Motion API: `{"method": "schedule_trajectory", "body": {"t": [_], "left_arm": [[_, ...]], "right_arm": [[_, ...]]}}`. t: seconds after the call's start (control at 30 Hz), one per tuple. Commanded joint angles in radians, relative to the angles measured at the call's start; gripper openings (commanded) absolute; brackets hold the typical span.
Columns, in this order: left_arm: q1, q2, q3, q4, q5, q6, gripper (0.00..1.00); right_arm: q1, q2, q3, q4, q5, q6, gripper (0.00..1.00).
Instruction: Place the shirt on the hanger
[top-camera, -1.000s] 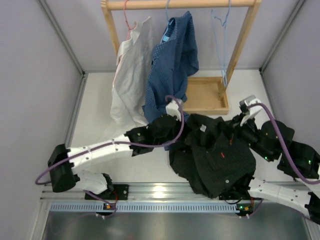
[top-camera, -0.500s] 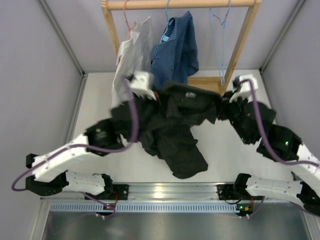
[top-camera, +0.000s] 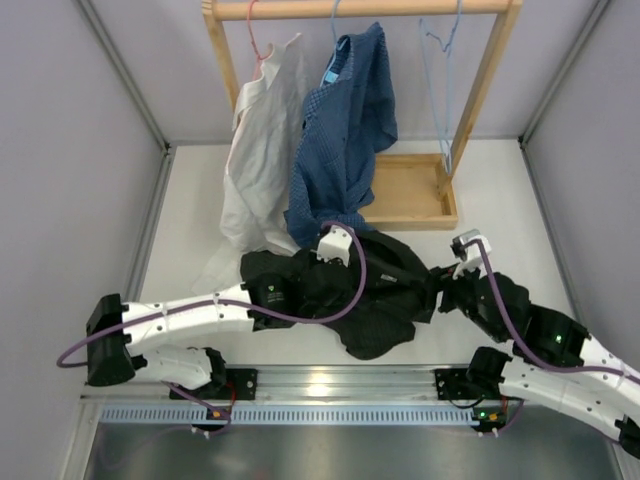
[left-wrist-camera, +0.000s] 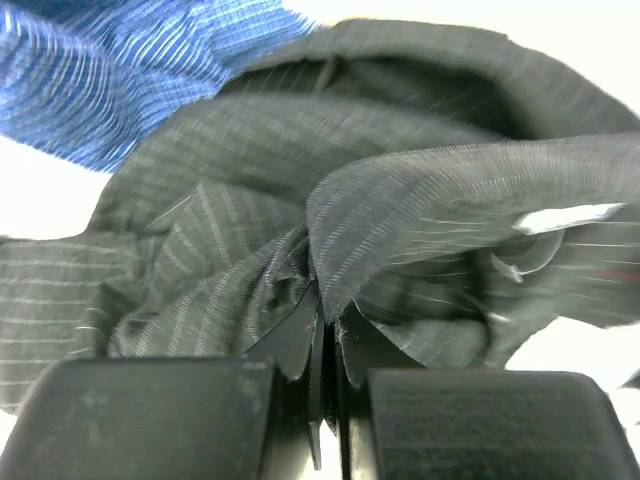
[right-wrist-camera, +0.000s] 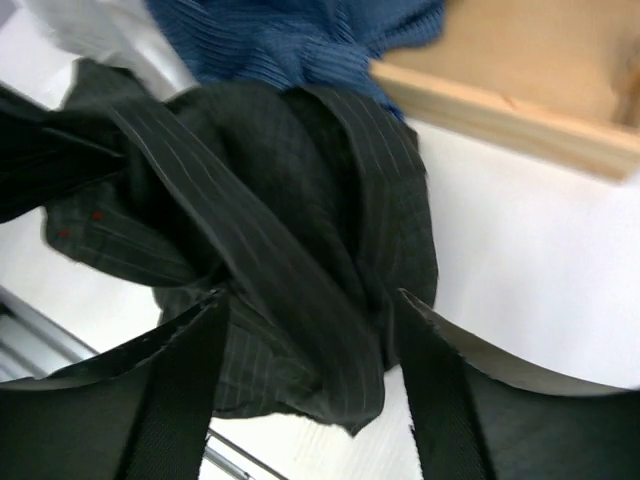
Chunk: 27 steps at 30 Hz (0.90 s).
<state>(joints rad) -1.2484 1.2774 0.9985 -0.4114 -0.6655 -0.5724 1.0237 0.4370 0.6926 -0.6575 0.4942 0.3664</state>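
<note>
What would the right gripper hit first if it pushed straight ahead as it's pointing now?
The shirt: its bunched dark fabric sits directly between the open jaws of the right gripper. Beyond it lie the blue shirt and the rack's wooden base, though depth there is unclear.

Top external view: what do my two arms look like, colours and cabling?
The left arm and right arm have white links, black joint housings and a purple cable each. The left gripper and right gripper are black.
</note>
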Motion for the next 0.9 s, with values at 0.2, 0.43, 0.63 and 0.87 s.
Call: {"method": "schedule_trajectory", "body": {"t": [0.2, 0.43, 0.63, 0.87], "left_arm": [[0.000, -0.090, 0.112, -0.047, 0.205, 0.091, 0.00], [0.001, -0.164, 0.118, -0.062, 0.256, 0.088, 0.00], [0.001, -0.188, 0.109, -0.066, 0.310, 0.077, 0.00], [0.001, -0.272, 0.034, -0.148, 0.094, -0.009, 0.64]], "right_arm": [[-0.002, 0.344, 0.280, 0.087, -0.304, -0.289, 0.79], [-0.002, 0.538, 0.340, 0.154, -0.488, -0.405, 0.77], [-0.001, 0.598, 0.320, 0.258, -0.386, -0.425, 0.19], [-0.030, 0.556, 0.311, 0.349, -0.255, -0.374, 0.00]]}}
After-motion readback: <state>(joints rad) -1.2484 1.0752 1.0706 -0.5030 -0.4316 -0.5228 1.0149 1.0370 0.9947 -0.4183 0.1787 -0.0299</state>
